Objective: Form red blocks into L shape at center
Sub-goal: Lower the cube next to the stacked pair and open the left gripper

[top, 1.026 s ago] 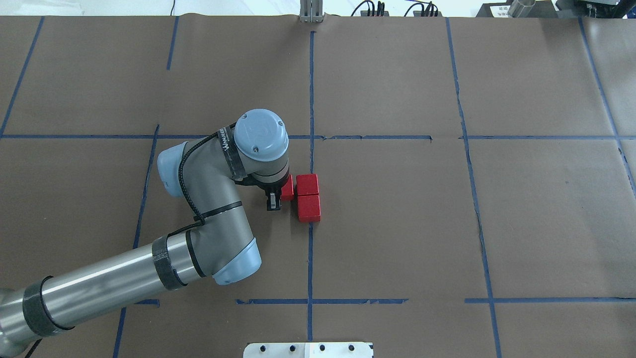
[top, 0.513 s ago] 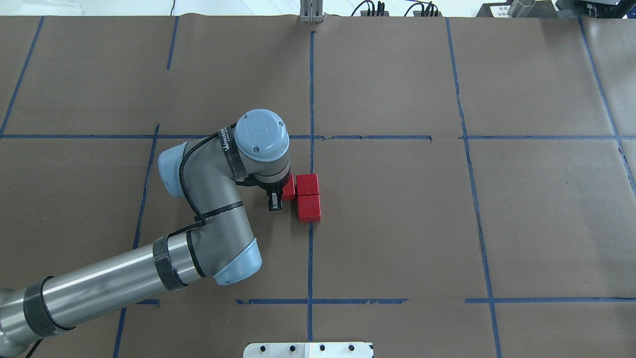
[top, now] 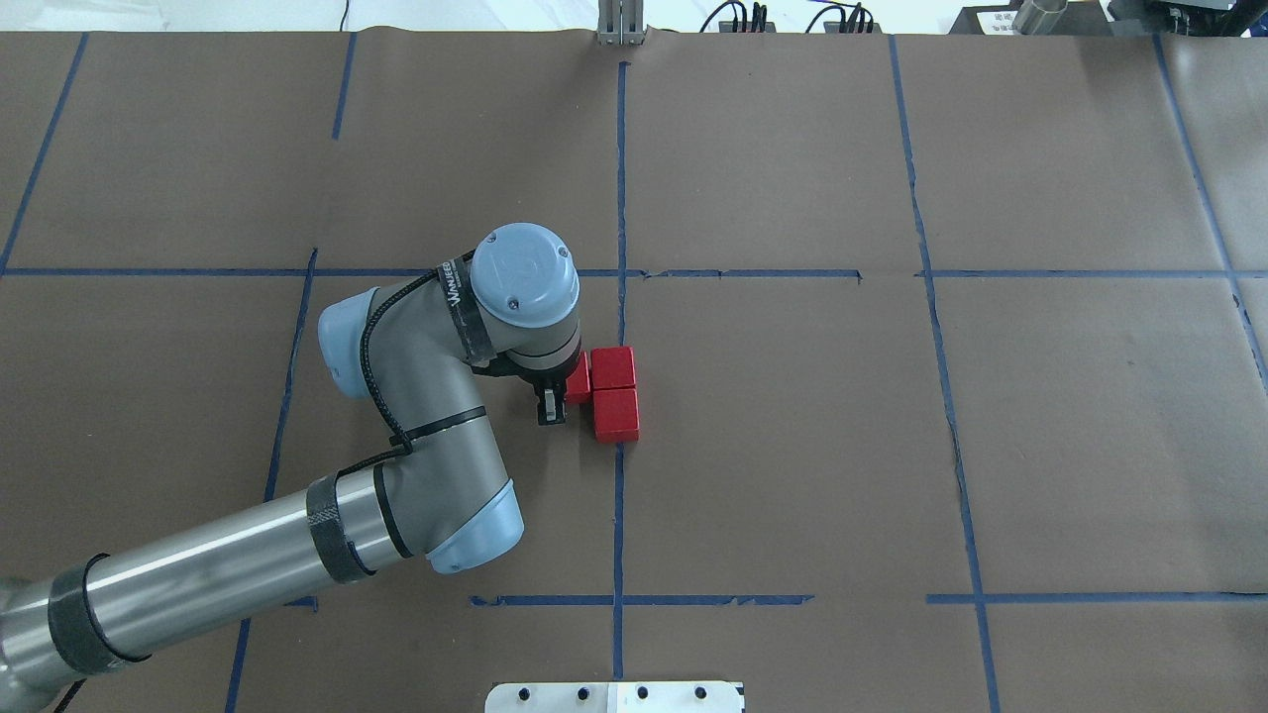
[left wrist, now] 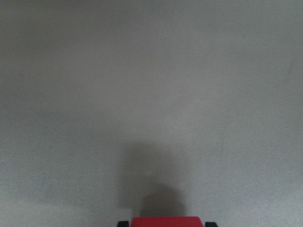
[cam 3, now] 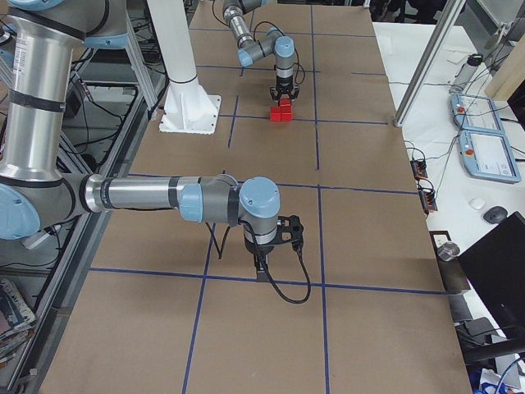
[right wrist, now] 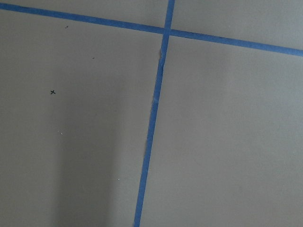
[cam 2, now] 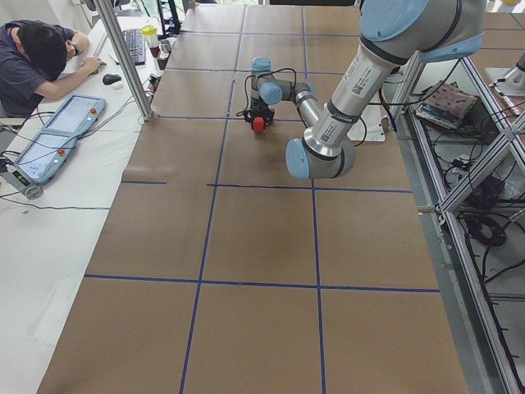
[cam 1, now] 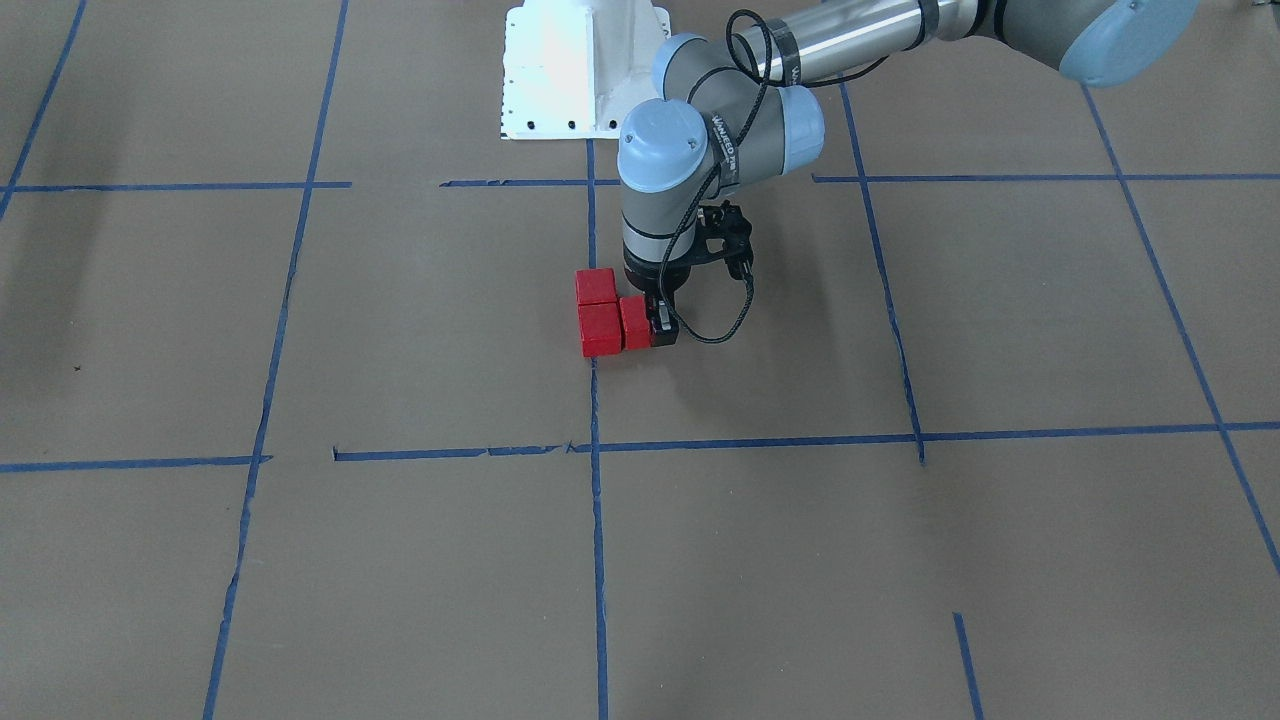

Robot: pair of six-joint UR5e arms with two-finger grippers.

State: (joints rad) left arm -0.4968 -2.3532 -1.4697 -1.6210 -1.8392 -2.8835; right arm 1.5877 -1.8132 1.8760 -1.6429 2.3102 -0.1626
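Two red blocks [top: 613, 366] [top: 616, 414] lie touching, one behind the other, on the blue tape line at the center [top: 684, 391]. A third red block [top: 579, 380] sits against the left side of the farther one, so the three make an L. My left gripper [top: 567, 388] is shut on this third block, low on the paper. The front view shows the same held block [cam 1: 635, 323] and the left gripper [cam 1: 647, 327]. In the left wrist view the held block [left wrist: 165, 221] peeks in between both fingertips. My right gripper [cam 3: 262, 267] shows only in the right side view, so open or shut is unclear.
The white robot base plate [cam 1: 585, 70] stands at the table's near edge. My right arm [cam 3: 148, 197] hovers over a tape crossing well to the robot's right. A person [cam 2: 41, 53] leans on a side desk beyond the table, beside control pendants [cam 2: 57, 135].
My left gripper has crept slightly right with the third red block, closing it against the other two. The two resting blocks have not moved.
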